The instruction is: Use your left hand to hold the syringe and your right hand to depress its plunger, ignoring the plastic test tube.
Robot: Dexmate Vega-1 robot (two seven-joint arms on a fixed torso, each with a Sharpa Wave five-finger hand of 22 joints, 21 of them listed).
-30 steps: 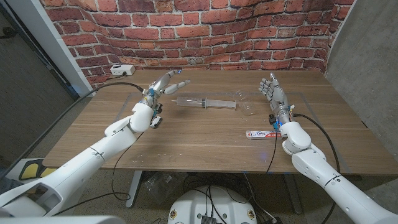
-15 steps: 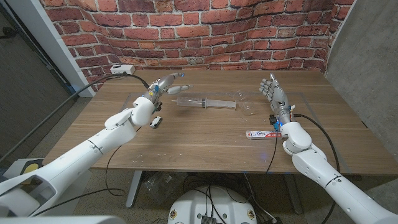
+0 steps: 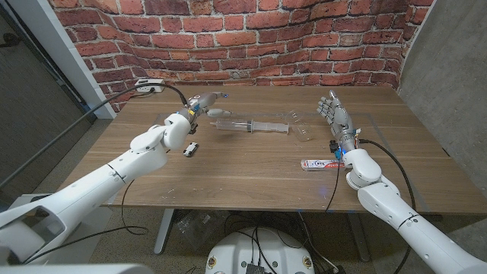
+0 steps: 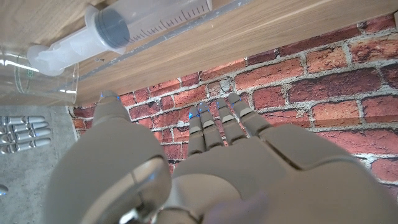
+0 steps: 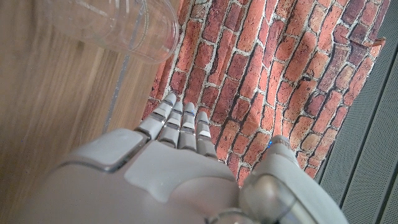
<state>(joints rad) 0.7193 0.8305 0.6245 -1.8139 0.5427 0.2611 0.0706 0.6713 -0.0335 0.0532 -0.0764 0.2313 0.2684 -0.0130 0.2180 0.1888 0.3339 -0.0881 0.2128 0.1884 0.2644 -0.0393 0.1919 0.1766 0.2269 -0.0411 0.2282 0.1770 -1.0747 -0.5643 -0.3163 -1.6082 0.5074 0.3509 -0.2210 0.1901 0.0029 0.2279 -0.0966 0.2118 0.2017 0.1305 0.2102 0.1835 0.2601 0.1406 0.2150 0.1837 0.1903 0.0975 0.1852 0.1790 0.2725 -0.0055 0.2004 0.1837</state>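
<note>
The syringe (image 3: 253,125) lies on its side on the wooden tabletop (image 3: 243,171), toward the far middle, its long axis running across the robot's front. In the left wrist view its clear barrel (image 4: 134,25) shows printed graduations and a dark stopper inside. The plastic test tube (image 3: 300,126) lies just beside the syringe's right end, clear and hard to make out. The left robot hand (image 3: 207,104) hovers near the syringe's left end, fingers spread and reaching toward it, holding nothing. The right robot hand (image 3: 335,116) hovers above the table well to the right of the tube, fingers straight and apart, also empty. A small white labelled box (image 3: 319,164) lies near the right wrist.
</note>
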